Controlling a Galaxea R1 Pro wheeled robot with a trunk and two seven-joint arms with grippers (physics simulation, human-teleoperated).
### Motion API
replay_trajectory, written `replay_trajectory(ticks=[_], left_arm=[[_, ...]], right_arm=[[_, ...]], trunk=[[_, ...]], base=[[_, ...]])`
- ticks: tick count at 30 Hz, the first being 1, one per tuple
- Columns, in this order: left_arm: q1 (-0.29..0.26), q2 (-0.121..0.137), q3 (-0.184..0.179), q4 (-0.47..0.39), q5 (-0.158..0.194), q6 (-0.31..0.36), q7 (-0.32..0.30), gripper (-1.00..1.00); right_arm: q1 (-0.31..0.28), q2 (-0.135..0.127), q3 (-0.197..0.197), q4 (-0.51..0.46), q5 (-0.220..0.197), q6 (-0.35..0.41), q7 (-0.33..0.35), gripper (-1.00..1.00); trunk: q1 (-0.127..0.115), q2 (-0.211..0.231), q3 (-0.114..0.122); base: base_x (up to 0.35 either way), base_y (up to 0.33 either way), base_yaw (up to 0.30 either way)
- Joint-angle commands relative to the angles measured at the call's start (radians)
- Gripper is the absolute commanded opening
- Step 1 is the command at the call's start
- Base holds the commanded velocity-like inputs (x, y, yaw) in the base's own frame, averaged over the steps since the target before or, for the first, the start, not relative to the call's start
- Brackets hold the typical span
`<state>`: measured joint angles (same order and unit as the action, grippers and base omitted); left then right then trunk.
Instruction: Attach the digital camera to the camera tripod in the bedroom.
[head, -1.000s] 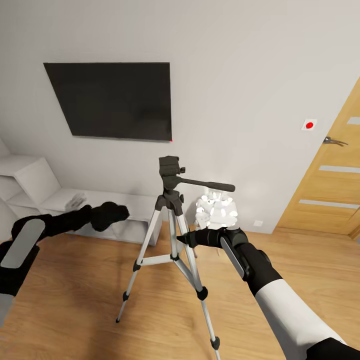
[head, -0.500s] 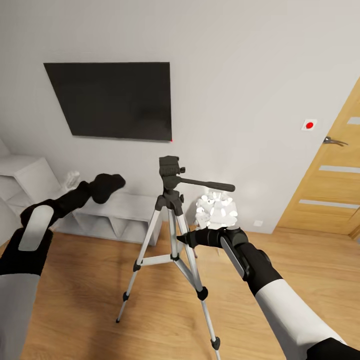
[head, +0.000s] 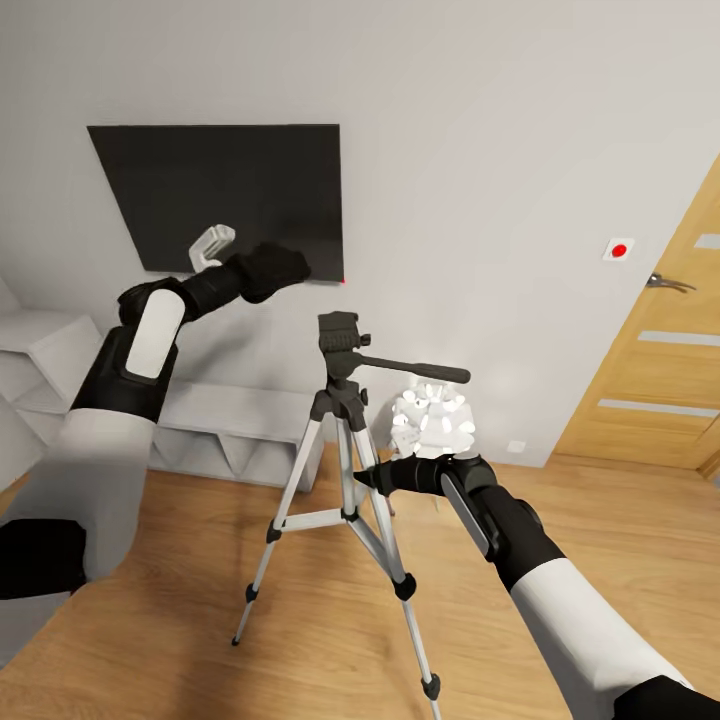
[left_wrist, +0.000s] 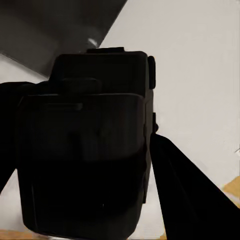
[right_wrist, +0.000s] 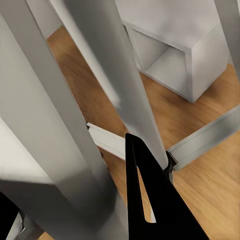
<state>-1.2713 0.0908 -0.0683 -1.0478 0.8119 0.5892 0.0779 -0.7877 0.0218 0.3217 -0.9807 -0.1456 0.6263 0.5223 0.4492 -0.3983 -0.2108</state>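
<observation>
The camera tripod stands on the wood floor with its silver legs spread, its black head upright and its pan handle pointing right. My right gripper is shut around one silver leg, and a black finger lies against it. My left gripper is raised in front of the TV, up and left of the tripod head, shut on the digital camera. The camera's black body sits between the left fingers. Its lens and red dot are hidden.
A dark wall TV hangs behind the left arm. A low white shelf unit runs along the wall. A white clustered-shade lamp stands just behind the tripod. A wooden door is at the right, with open floor in front.
My left arm has swung up and to the right with the camera, from low at the left to in front of the TV. The right arm and tripod have stayed still.
</observation>
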Motion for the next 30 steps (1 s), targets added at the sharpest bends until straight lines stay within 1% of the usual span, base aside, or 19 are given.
replay_trajectory(ticks=[1, 4, 6, 8, 10, 11, 12, 13, 14, 15, 18, 19, 21, 22, 23, 24, 26, 29, 30], left_arm=[[-0.002, -0.001, 0.008, -0.003, 0.004, -0.014, 0.012, -1.00], [-0.003, -0.004, 0.047, -0.006, -0.002, -0.069, 0.015, -1.00], [-0.003, -0.001, 0.064, 0.002, 0.001, -0.110, -0.036, -1.00], [-0.003, 0.002, 0.067, 0.017, 0.003, -0.120, -0.148, -1.00], [-0.003, 0.009, 0.070, 0.059, 0.000, -0.129, -0.387, -1.00], [-0.003, 0.016, 0.073, 0.108, -0.003, -0.135, -0.566, -1.00], [-0.003, 0.022, 0.077, 0.139, -0.001, -0.140, -0.649, -1.00], [-0.003, 0.032, 0.088, 0.159, 0.002, -0.150, -0.707, -1.00], [-0.003, 0.060, 0.116, 0.173, 0.009, -0.171, -0.769, -1.00], [-0.003, 0.082, 0.131, 0.176, 0.013, -0.181, -0.805, -1.00], [-0.003, 0.116, 0.149, 0.186, 0.011, -0.197, -0.900, -1.00], [-0.003, 0.126, 0.152, 0.188, -0.002, -0.202, -0.935, -1.00], [-0.003, 0.130, 0.143, 0.187, -0.018, -0.203, -0.964, -1.00], [-0.003, 0.145, 0.099, 0.193, -0.060, -0.205, -1.090, -1.00], [-0.003, 0.151, 0.077, 0.198, -0.082, -0.206, -1.153, -1.00], [-0.003, 0.154, 0.067, 0.199, -0.095, -0.207, -1.184, -1.00], [-0.003, 0.157, 0.043, 0.201, -0.143, -0.216, -1.281, -1.00], [-0.003, 0.158, 0.031, 0.192, -0.181, -0.247, -1.330, -1.00], [-0.003, 0.158, 0.025, 0.188, -0.205, -0.279, -1.349, -1.00]], right_arm=[[-0.001, 0.000, 0.000, 0.013, 0.017, 0.038, -0.004, -1.00], [-0.001, 0.000, 0.000, 0.013, 0.017, 0.038, -0.005, -1.00], [-0.001, 0.000, 0.000, 0.013, 0.017, 0.038, -0.005, -1.00], [-0.001, 0.000, 0.000, 0.013, 0.016, 0.038, -0.005, -1.00], [-0.001, -0.001, 0.000, 0.013, 0.015, 0.038, -0.005, -1.00], [-0.001, -0.001, -0.001, 0.014, 0.015, 0.038, -0.005, -1.00], [-0.001, -0.001, -0.001, 0.014, 0.014, 0.038, -0.005, -1.00], [-0.001, -0.001, 0.000, 0.014, 0.014, 0.038, -0.005, -1.00], [-0.001, -0.001, 0.000, 0.014, 0.014, 0.038, -0.005, -1.00], [-0.001, -0.001, -0.001, 0.014, 0.015, 0.038, -0.005, -1.00], [-0.001, -0.002, -0.002, 0.014, 0.017, 0.039, -0.005, -1.00], [-0.001, -0.002, -0.002, 0.014, 0.017, 0.039, -0.005, -1.00], [-0.001, -0.002, -0.002, 0.014, 0.017, 0.039, -0.004, -1.00], [-0.001, -0.002, -0.002, 0.014, 0.017, 0.039, -0.004, -1.00], [-0.001, -0.002, -0.001, 0.014, 0.017, 0.039, -0.004, -1.00], [-0.001, -0.002, -0.001, 0.014, 0.017, 0.039, -0.005, -1.00], [-0.001, -0.002, -0.002, 0.014, 0.015, 0.038, -0.005, -1.00], [-0.001, -0.002, -0.001, 0.014, 0.014, 0.038, -0.005, -1.00], [-0.001, -0.002, -0.001, 0.014, 0.014, 0.038, -0.005, -1.00]], trunk=[[0.001, -0.002, -0.002], [0.001, -0.002, -0.002], [0.001, -0.002, -0.002], [0.001, -0.002, -0.002], [0.001, -0.002, -0.002], [0.001, -0.002, -0.002], [0.001, -0.002, -0.002], [0.001, -0.002, -0.002], [0.001, -0.002, -0.002], [0.001, -0.002, -0.002], [0.001, -0.002, -0.002], [0.001, -0.002, -0.002], [0.001, -0.002, -0.002], [0.001, -0.002, -0.002], [0.001, -0.002, -0.002], [0.001, -0.002, -0.002], [0.001, -0.002, -0.002], [0.001, -0.002, -0.002], [0.001, -0.002, -0.002]], base=[[0.000, 0.000, 0.000], [0.000, 0.000, 0.000], [0.000, 0.000, 0.000], [0.000, 0.000, 0.000], [0.000, 0.000, 0.000], [0.000, 0.000, 0.000], [0.000, 0.000, 0.000], [0.000, 0.000, 0.000], [0.000, 0.000, 0.000], [0.000, 0.000, 0.000], [0.000, 0.000, 0.000], [0.000, 0.000, 0.000], [0.000, 0.000, 0.000], [0.000, 0.000, 0.000], [0.000, 0.000, 0.000], [0.000, 0.000, 0.000], [0.000, 0.000, 0.000], [0.000, 0.000, 0.000], [0.000, 0.000, 0.000]])
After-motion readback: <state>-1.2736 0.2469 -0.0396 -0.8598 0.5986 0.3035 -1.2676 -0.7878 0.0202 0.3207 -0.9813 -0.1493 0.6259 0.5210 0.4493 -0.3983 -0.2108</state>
